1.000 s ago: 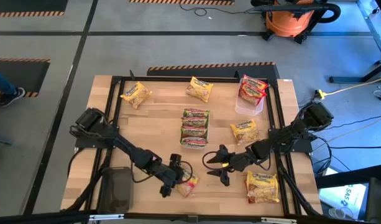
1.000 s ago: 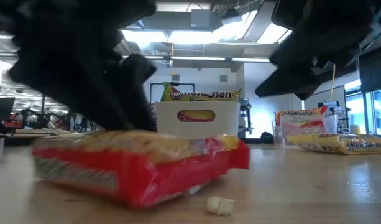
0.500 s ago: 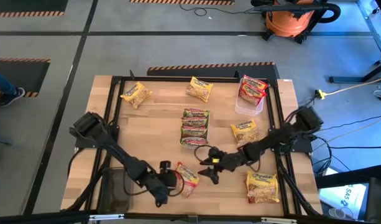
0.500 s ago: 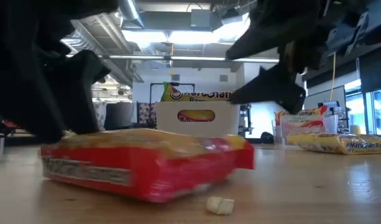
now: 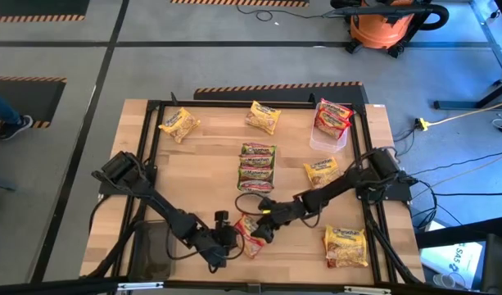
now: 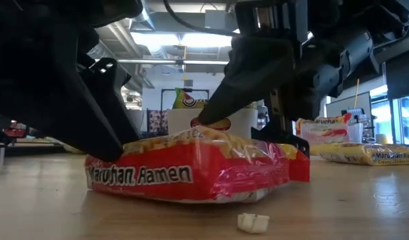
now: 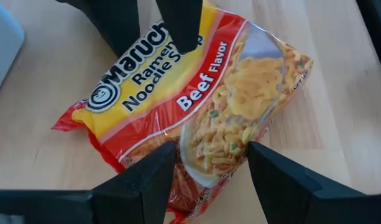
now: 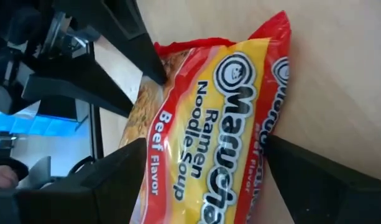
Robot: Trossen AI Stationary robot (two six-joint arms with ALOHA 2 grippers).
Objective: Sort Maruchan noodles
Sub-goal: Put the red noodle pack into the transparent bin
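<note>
Looking down, you see the crinkly red-and-yellow plastic beef ramen packet (image 5: pixel 249 235) lying at the near edge of the pale wooden table (image 5: pixel 201 164), between both arms. Your left gripper (image 7: pixel 207 163) has its dark fingers partly open over one end of the glossy wrapper. Your right gripper (image 8: pixel 202 163) straddles the opposite end, fingers spread wide on either side, not pinching.
</note>
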